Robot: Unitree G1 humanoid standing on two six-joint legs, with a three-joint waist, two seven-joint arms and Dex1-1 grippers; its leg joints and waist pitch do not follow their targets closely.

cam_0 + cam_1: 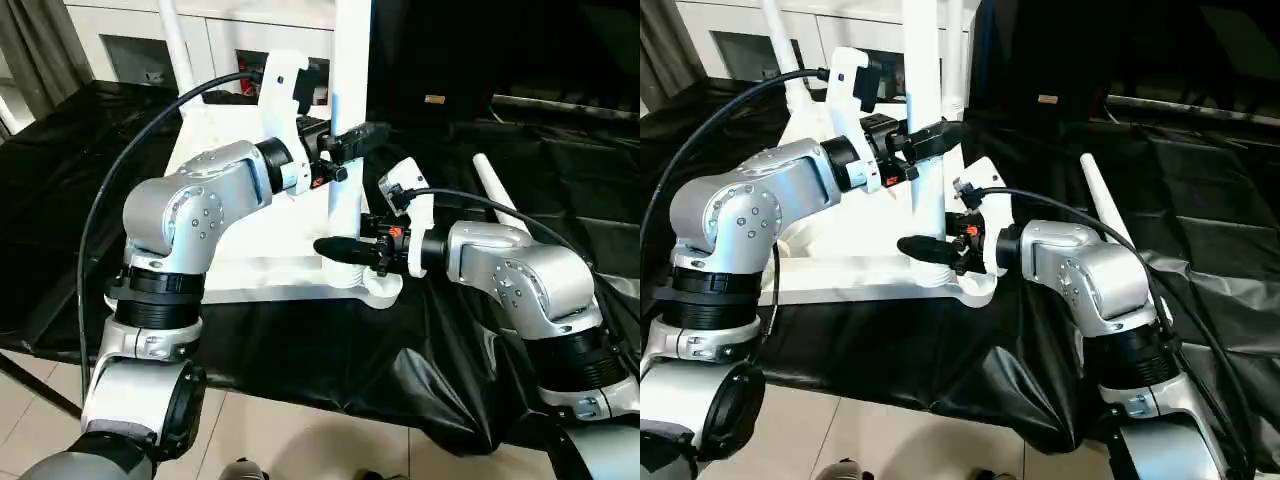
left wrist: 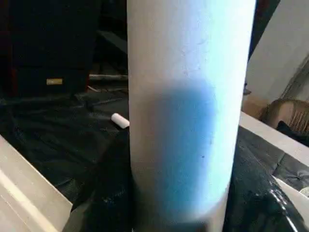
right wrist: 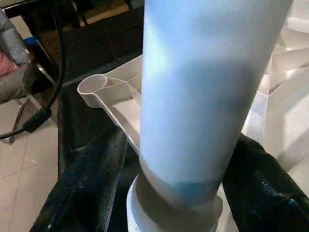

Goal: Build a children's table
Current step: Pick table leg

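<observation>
Two grippers are at one upright leg on a work table draped in black sheeting, a white cabinet behind it. Upside down on the sheeting lies the tabletop, the leg standing in its near corner socket. Left gripper grips the leg high, right gripper is open just above the socket. A loose leg lies right of the tabletop, where open sheeting remains.

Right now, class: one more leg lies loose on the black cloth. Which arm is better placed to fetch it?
Probably the right. The loose leg lies on that side, just beyond the right gripper; the left gripper holds the standing leg higher up, farther away.
</observation>
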